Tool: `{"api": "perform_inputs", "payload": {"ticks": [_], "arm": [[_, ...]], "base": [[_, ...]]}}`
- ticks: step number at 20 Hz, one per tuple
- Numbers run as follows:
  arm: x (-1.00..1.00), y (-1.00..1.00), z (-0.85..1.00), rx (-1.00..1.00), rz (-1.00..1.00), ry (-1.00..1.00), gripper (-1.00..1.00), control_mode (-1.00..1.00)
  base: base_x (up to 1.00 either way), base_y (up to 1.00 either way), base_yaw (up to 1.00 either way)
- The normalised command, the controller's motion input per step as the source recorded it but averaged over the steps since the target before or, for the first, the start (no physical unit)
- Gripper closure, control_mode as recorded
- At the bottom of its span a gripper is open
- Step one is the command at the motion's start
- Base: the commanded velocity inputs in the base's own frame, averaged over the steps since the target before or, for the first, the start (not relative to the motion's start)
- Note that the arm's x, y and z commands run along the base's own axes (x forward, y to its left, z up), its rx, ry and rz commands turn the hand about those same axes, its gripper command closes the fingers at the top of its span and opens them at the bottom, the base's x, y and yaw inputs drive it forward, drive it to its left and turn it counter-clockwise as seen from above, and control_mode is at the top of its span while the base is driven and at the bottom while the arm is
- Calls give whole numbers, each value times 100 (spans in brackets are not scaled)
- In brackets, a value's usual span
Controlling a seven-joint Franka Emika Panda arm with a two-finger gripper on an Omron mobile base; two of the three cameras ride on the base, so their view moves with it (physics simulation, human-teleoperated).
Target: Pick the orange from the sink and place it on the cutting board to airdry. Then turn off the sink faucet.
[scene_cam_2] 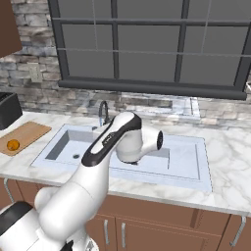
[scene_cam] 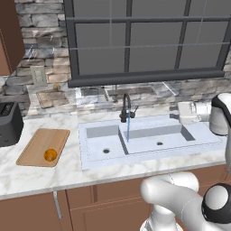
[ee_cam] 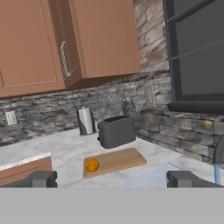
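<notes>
On marble counter point(scene_cam: 40, 173), stone-backed: cutting board point(scene_cam: 38, 145).

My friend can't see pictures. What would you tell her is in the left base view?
A bright orange sits on a wooden cutting board on a marble counter, left of a pale double sink. Water runs in a thin blue stream from the black faucet into the sink. A black toaster stands at the far left, and the robot's white arm rises at the lower right.

Small round bright-orange fruit point(scene_cam: 50, 154); light-brown grained wooden board point(scene_cam: 38, 142); pale grey-white double-basin sink point(scene_cam: 149, 151); slim black gooseneck faucet point(scene_cam: 125, 107); white grey-veined marble tabletop point(scene_cam: 40, 175); black toaster point(scene_cam: 9, 123).
</notes>
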Motion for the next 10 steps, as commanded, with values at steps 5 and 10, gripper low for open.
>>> {"api": "perform_inputs", "payload": {"ticks": [5, 10], "arm": [[11, 0, -7, 0, -2, 0, -100, -100], [6, 1, -12, 0, -1, 0, -100, -100]], "base": [[0, 0, 0], [0, 0, 0]]}}
